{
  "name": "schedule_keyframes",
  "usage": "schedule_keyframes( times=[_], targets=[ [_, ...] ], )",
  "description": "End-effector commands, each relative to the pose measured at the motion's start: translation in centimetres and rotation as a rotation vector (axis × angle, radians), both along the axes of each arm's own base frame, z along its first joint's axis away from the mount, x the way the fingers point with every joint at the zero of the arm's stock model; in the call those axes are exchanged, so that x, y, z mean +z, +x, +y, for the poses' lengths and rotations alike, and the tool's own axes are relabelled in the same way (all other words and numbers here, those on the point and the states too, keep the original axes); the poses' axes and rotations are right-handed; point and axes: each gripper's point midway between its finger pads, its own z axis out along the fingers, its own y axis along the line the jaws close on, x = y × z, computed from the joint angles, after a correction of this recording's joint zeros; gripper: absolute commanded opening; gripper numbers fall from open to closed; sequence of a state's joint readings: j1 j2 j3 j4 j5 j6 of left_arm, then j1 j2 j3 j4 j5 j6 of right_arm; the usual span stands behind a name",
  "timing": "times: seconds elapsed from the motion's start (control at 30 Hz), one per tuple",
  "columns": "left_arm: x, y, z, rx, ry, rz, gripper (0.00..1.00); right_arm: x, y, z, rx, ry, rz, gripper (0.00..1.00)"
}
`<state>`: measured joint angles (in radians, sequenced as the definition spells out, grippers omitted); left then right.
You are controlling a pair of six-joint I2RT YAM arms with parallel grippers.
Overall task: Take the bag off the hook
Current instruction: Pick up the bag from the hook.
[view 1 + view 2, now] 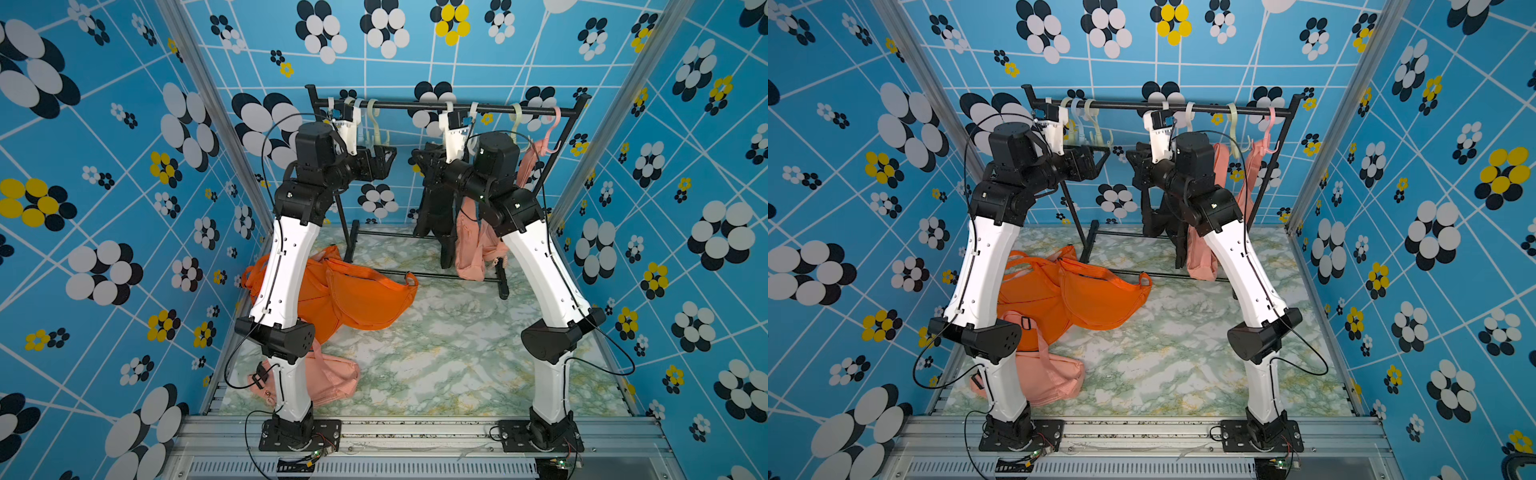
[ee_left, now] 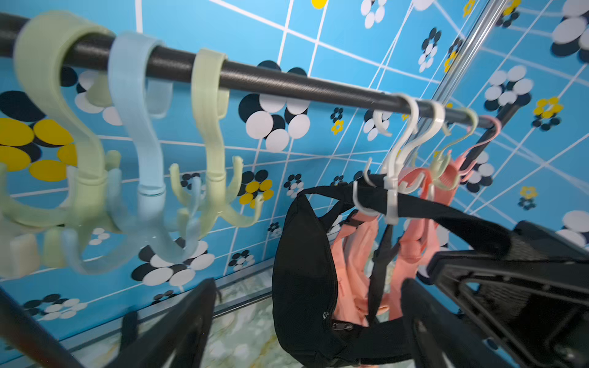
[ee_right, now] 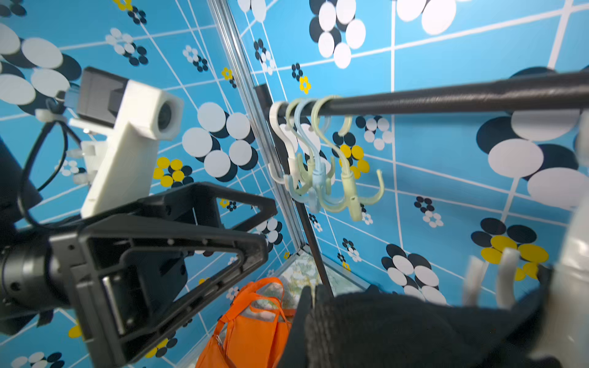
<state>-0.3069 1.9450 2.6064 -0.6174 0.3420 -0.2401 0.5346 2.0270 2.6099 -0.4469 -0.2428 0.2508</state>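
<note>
A black bag (image 2: pixel 302 270) (image 1: pixel 432 212) (image 1: pixel 1154 216) hangs by its strap from a white hook (image 2: pixel 391 194) on the black rail (image 2: pixel 287 82). In both top views it hangs down below my right wrist. My right gripper (image 3: pixel 314 298) is shut on the bag's black strap close to the hook, with dark fabric (image 3: pixel 398 331) filling the space in front of it. My left gripper (image 1: pixel 386 157) (image 3: pixel 266 227) is open, level with the strap and a short way to its left, holding nothing. Its fingers (image 2: pixel 178 318) frame the bag without touching it.
Several empty green and blue hooks (image 2: pixel 210 178) hang at the rail's left end. Pink bags (image 1: pixel 473 245) hang to the right of the black one. Two orange bags (image 1: pixel 365 299) and a pink bag (image 1: pixel 332 382) lie on the marble table (image 1: pixel 457 353) near my left arm.
</note>
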Motion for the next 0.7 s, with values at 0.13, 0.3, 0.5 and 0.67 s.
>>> schedule_keyframes(
  times=[0.13, 0.3, 0.5, 0.67],
  targets=[
    [0.5, -1.7, -4.5, -0.12, 0.098, -0.125, 0.72, 4.3, -1.6, -1.0, 0.067, 0.169, -0.011, 0.0],
    [-0.9, -3.9, -7.4, -0.344, 0.051, -0.068, 0.87, 5.5, -2.0, -2.0, 0.04, 0.197, -0.024, 0.0],
    [-0.5, -5.3, -8.4, -0.428, 0.028, -0.083, 1.0, 6.0, -2.1, -2.0, 0.064, 0.247, -0.002, 0.0],
    [-1.4, -4.7, -9.3, -0.397, 0.088, -0.103, 0.93, 6.6, -2.7, -1.5, 0.128, 0.32, 0.037, 0.0]
  ],
)
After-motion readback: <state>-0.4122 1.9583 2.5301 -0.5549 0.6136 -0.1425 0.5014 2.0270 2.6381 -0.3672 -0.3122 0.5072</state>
